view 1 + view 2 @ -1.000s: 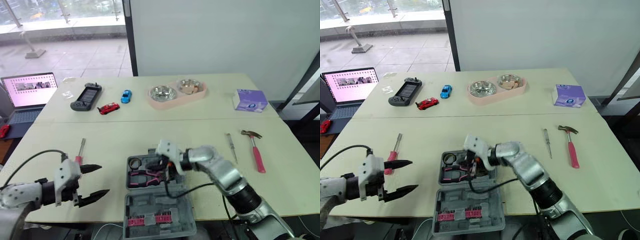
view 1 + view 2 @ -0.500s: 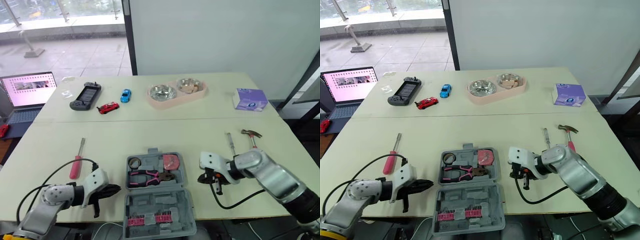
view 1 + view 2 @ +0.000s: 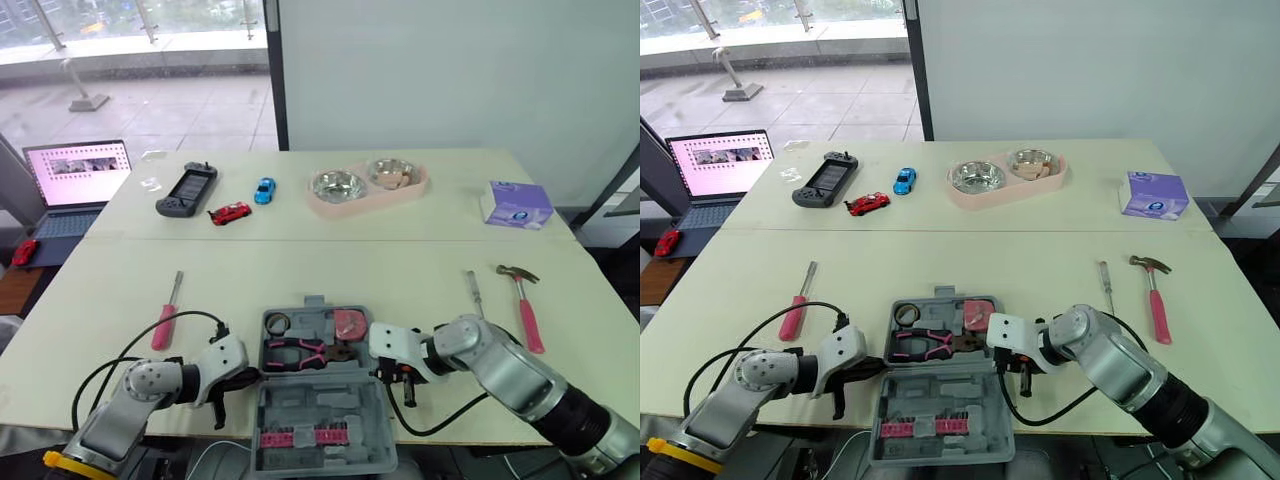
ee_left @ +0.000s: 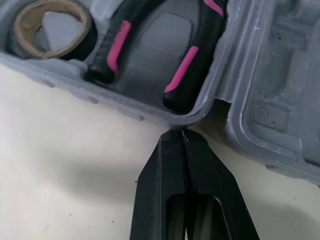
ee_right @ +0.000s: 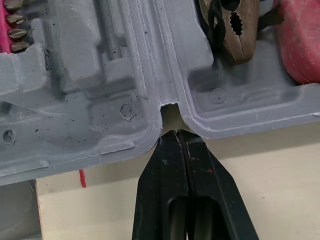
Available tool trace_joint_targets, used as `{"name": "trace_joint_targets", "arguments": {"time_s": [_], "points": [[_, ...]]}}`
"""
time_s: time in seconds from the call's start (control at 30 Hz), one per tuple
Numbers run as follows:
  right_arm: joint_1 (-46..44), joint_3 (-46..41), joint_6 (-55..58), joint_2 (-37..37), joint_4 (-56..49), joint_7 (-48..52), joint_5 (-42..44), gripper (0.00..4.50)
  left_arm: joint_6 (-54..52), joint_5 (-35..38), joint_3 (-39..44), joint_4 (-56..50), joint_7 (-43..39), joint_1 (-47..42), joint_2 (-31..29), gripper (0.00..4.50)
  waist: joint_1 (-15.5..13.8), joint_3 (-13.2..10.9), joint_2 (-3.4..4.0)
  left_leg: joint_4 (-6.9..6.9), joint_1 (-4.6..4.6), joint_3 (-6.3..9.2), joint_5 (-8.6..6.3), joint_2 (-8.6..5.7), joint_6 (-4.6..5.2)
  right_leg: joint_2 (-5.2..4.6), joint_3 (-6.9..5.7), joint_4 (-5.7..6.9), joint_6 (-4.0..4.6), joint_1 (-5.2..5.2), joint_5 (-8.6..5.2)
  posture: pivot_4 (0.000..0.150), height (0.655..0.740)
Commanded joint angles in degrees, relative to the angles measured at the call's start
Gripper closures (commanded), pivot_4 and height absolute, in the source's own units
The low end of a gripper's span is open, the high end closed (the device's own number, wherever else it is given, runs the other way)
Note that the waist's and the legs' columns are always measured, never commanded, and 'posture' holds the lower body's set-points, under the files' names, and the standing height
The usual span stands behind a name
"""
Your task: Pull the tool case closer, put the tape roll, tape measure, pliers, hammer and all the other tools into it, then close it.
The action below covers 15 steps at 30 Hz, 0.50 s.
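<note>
The tool case (image 3: 320, 405) lies open at the worktop (image 3: 330, 270) near edge. The left end effector (image 4: 182, 134) and right end effector (image 5: 175, 134) are closed, tips now at its hinge notches; the left one closed 0.5 s ago.

This looks like a robotics test room in an office building rather than a home or workshop. Two plain cream tables pushed together form one surface (image 3: 330, 262) in front of a bare white partition wall (image 3: 450, 70). A floor-to-ceiling window (image 3: 140, 60) gives onto a paved terrace with a railing. A running laptop (image 3: 80, 175) sits off to the side. The things laid out are an unrelated mix: a handheld game console (image 3: 186, 190), toy cars (image 3: 230, 213), a pink double bowl (image 3: 368, 187), a tissue box (image 3: 516, 204), a hammer (image 3: 524, 305) and a tool case (image 3: 320, 405).
</note>
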<state>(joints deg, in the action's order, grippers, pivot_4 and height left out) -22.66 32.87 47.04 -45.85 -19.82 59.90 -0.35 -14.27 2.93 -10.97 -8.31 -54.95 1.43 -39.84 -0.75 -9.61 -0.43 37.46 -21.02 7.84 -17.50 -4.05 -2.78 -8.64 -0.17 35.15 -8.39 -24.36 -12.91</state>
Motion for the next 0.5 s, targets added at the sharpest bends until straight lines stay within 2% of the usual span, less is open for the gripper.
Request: {"name": "trace_joint_targets", "arguments": {"time_s": [0.03,0.2,0.5], "points": [[-1.92,-0.24,0.33,1.18,-2.63,-0.31,-0.12,4.5,-2.42,-1.59,-3.6,0.12,0.02,0.09,0.71,4.47,0.0,0.0,0.01,0.0,0.0,0.01,0.0,0.0,0.0,0.01,0.0,0.0,0.0,0.0,0.0,0.15,0.7239],[-2.18,-0.38,1.01,1.79,-2.48,-1.1,-0.49,4.5,-1.99,-3.19,-4.14,4.5,1.25,-4.2,2.37,4.47,-0.22,0.04,0.08,0.04,0.03,0.02,0.0,-0.02,0.0,0.0,-0.01,0.01,-0.01,0.08,0.0,0.15,0.7239],[-6.71,-4.16,0.61,4.8,5.88,-4.37,-1.12,4.5,0.11,-3.86,-3.11,16.21,1.81,-16.41,5.76,4.47,0.05,0.05,0.1,0.09,0.18,0.05,0.04,-0.02,-0.03,0.03,-0.01,0.08,-0.02,0.21,0.02,0.15,0.7239]]}}
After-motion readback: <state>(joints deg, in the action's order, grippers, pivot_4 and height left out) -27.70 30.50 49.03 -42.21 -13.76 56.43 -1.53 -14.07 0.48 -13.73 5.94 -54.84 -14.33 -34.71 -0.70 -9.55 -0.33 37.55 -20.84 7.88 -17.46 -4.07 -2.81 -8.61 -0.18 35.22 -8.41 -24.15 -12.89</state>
